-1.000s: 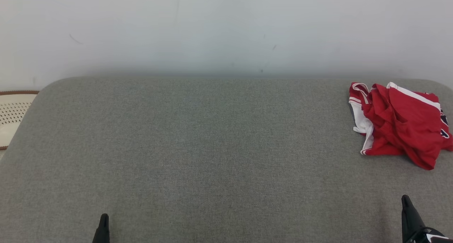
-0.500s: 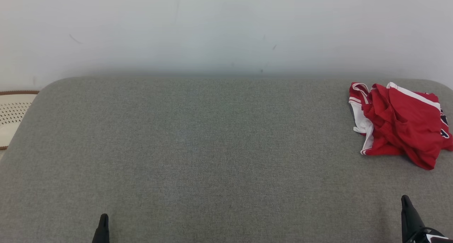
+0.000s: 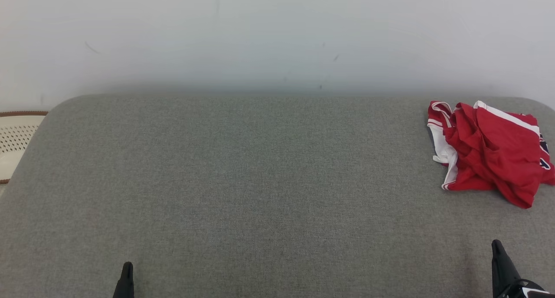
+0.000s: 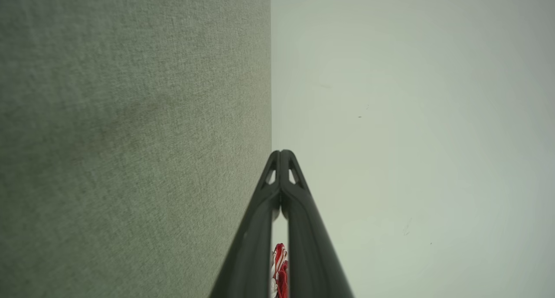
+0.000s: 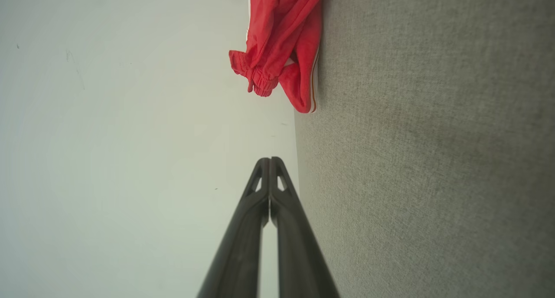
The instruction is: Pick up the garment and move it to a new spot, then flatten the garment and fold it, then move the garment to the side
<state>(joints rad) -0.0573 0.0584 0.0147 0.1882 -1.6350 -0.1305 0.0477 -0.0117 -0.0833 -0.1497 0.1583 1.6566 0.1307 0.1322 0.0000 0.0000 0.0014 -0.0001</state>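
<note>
The garment (image 3: 490, 152) is a crumpled red piece with white trim, lying at the far right of the grey upholstered surface (image 3: 260, 181). The right wrist view has the garment (image 5: 282, 50) at its top, far ahead of the fingers. A sliver of the garment (image 4: 279, 270) peeks between the finger bases in the left wrist view. My left gripper (image 3: 126, 267) is at the bottom left, shut and empty. At the bottom right my right gripper (image 3: 496, 246) is shut and empty, well in front of the garment. Both fingertip pairs touch in the wrist views (image 4: 281, 152) (image 5: 270, 160).
A pale wall (image 3: 277, 37) runs behind the surface. A cream perforated object with a brown rim (image 3: 15, 137) sits beyond the left edge. The wide grey area left of the garment is bare fabric.
</note>
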